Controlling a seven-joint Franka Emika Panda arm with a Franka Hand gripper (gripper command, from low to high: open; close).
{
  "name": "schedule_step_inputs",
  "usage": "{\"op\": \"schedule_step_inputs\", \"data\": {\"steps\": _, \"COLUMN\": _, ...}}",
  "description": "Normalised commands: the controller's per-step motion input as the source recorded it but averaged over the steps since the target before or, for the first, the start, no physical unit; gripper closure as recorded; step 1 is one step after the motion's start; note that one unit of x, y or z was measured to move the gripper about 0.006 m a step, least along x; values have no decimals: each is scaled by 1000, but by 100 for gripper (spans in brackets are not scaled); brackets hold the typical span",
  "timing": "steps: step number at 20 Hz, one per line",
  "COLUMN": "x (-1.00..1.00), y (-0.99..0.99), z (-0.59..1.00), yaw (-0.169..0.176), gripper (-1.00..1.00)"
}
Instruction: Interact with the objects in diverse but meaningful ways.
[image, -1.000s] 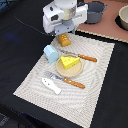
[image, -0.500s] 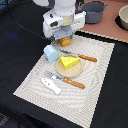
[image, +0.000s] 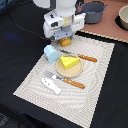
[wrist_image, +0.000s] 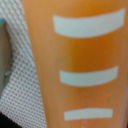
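Observation:
The golden-brown bread loaf (image: 66, 43) lies at the far edge of the woven placemat (image: 100, 95) and is mostly hidden under my gripper (image: 63, 39). In the wrist view the loaf (wrist_image: 80, 60) fills the picture, with pale score marks across it. My fingers do not show clearly, but they are open and not closed on it. The yellow cheese wedge (image: 69, 62) sits on a round wooden plate (image: 75, 71). The pale blue block (image: 51, 53) stands beside the gripper. The white fish piece (image: 51, 85) lies near the mat's front.
A toy knife with an orange handle (image: 84, 57) lies behind the plate and a toy fork (image: 70, 81) lies in front of it. A grey pot (image: 93, 11) and a bowl (image: 123, 19) stand on the pink surface at the back.
The gripper has come down over the bread loaf, which now shows less in the exterior view. The other items have not moved.

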Motion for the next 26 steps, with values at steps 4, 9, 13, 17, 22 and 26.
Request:
{"op": "schedule_step_inputs", "data": {"steps": 4, "x": -209, "y": 166, "z": -99, "yaw": 0, "gripper": 100}}
{"op": "schedule_step_inputs", "data": {"steps": 9, "x": -533, "y": 75, "z": 762, "yaw": -64, "gripper": 100}}
{"op": "schedule_step_inputs", "data": {"steps": 13, "x": -670, "y": -72, "z": 1000, "yaw": -96, "gripper": 100}}
{"op": "schedule_step_inputs", "data": {"steps": 17, "x": -646, "y": -282, "z": 973, "yaw": -87, "gripper": 100}}
{"op": "schedule_step_inputs", "data": {"steps": 22, "x": -657, "y": -269, "z": 790, "yaw": -80, "gripper": 100}}
{"op": "schedule_step_inputs", "data": {"steps": 26, "x": -594, "y": -570, "z": 381, "yaw": -13, "gripper": 100}}
